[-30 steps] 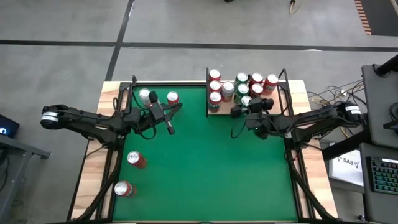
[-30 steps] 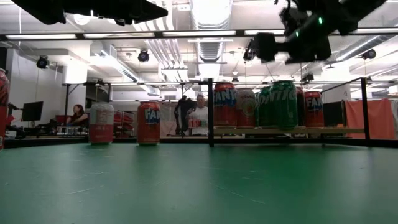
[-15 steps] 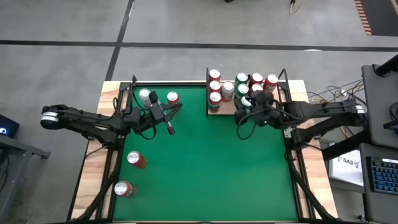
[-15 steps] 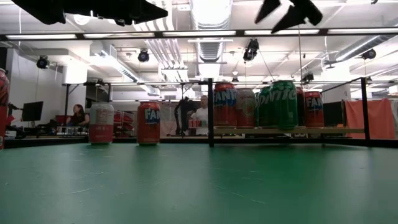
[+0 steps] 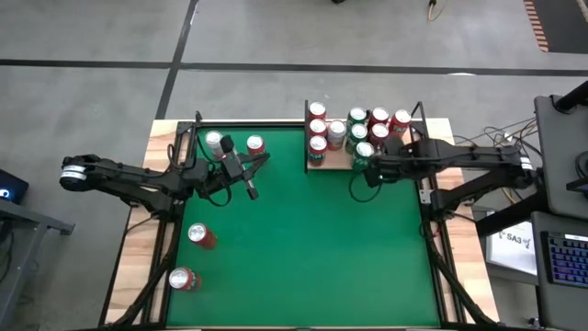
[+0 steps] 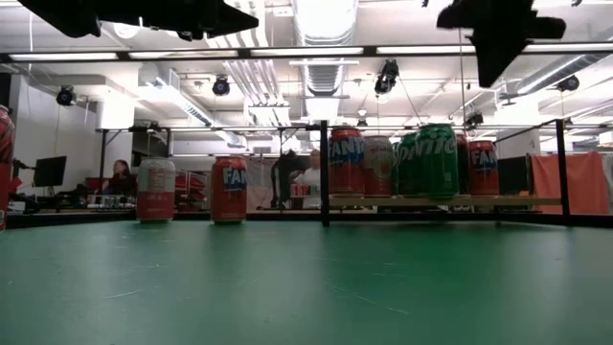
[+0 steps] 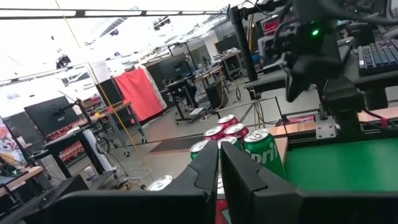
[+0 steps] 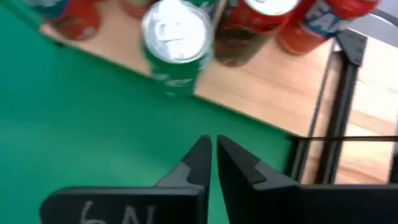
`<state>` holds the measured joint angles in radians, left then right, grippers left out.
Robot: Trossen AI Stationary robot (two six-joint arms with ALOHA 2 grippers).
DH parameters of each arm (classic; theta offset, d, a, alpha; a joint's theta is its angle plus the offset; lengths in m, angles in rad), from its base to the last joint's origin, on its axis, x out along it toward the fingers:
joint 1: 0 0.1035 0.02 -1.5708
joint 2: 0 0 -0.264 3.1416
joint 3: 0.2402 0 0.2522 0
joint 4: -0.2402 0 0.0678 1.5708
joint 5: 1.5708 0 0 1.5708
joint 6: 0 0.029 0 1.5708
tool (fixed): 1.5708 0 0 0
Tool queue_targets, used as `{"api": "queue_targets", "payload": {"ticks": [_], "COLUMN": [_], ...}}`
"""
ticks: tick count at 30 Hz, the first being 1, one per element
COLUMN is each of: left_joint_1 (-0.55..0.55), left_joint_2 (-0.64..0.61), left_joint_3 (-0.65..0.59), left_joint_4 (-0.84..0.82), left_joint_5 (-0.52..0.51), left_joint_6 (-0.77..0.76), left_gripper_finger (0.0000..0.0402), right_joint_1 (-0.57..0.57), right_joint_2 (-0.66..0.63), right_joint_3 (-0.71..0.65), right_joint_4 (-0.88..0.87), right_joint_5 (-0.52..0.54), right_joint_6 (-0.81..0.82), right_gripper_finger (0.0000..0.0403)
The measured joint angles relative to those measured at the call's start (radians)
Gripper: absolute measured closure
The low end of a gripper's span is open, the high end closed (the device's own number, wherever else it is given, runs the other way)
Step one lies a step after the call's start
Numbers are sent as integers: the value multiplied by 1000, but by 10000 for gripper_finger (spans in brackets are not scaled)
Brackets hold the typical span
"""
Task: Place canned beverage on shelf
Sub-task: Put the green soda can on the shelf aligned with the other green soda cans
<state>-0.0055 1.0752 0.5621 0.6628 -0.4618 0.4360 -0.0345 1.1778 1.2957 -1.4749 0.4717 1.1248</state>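
The right gripper point(image 5: 356, 169) hangs with its fingers point(image 8: 198, 163) clenched on nothing, just off the front edge of the shelf point(image 5: 338, 157), where a green can point(image 8: 178, 34) stands upright close ahead of the fingertips among the red and green cans already there. The cans not yet shelved — a silver can point(image 5: 214, 142) and a red can point(image 5: 254, 144), both upright with long axes vertical — stand just beyond the left gripper point(image 5: 252, 190), whose fingers point(image 7: 205, 173) are pressed together and empty. So the left arm looks the nearer for the next pick, while two more cans point(image 5: 201, 235) lie farther off on the green tabletop point(image 5: 303, 248).
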Motion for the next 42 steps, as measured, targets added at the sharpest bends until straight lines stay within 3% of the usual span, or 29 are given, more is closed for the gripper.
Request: {"api": "queue_targets", "payload": {"ticks": [16, 28, 42], "left_joint_1": [0, 0, 0], "left_joint_2": [0, 0, 0], "left_joint_3": [0, 0, 0], "left_joint_4": [-5, -6, -6], "left_joint_5": [0, 0, 0], "left_joint_6": [2, 6, 11], "left_gripper_finger": [400, 400, 400], "right_joint_1": [-283, -300, -300], "right_joint_2": [4, 4, 1], "right_joint_3": [-189, -278, -262], "right_joint_4": [326, 479, 484], "right_joint_5": [0, -8, -1], "right_joint_6": [-304, -333, -368], "right_gripper_finger": [394, 394, 394]}}
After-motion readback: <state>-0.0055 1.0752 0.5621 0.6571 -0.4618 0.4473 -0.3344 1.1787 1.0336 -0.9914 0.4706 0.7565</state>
